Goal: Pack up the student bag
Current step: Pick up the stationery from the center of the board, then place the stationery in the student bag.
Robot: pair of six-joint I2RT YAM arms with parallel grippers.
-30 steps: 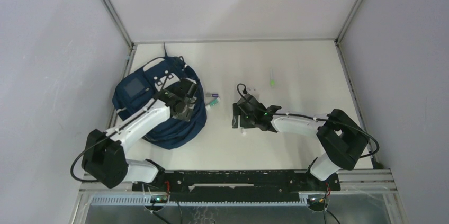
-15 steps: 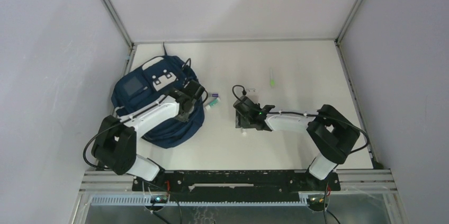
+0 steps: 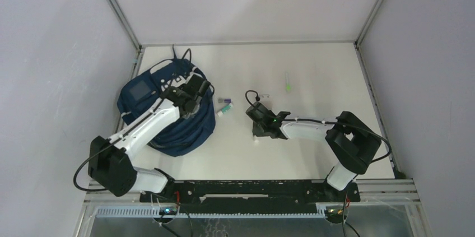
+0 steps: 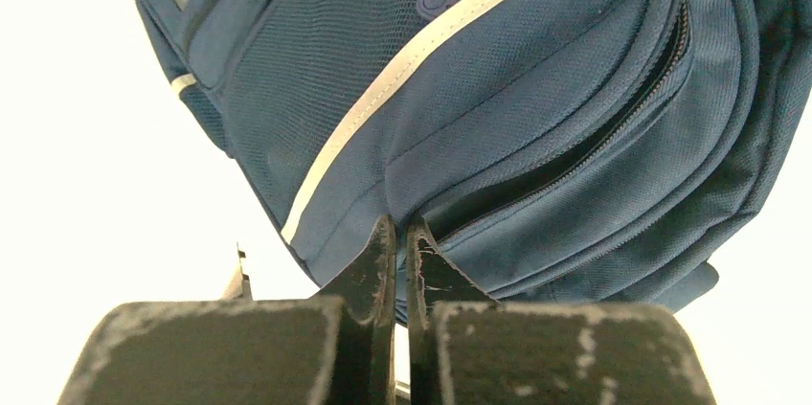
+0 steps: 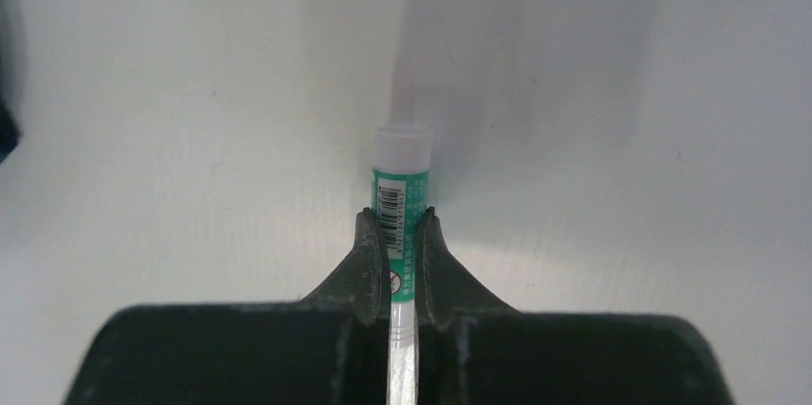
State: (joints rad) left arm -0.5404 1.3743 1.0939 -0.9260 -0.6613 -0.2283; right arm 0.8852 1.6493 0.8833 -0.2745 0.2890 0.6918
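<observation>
The student bag [image 3: 179, 133] lies slumped on the tabletop [image 3: 313, 69]. The left end effector [image 4: 400, 228] is at the bag's right upper part. Its fingers are pressed almost together, and they seem to pinch a fold of the navy fabric just beside a zipper [image 4: 594, 132]. The zipper shows only as a narrow dark slit. I cannot tell how far this pocket is open.

The right end effector [image 5: 395, 218] stands well apart from the bag, on the bag's right side. It pinches a glue stick [image 5: 400, 170], green and white. The long axis of the stick runs along the fingers, with the white cap ahead of the fingertips. I cannot tell if the stick is lifted or rests on the tabletop.

So the bag lies to the left of the held stick, and the left arm is the nearer one to the bag. Between the bag and the right end effector, just off the bag's right edge, lie a small teal tube [image 3: 223, 110] and a purple thing [image 3: 225, 101]. In my judgement the stick must travel leftward over these two, and its long axis must line up with the opening.
</observation>
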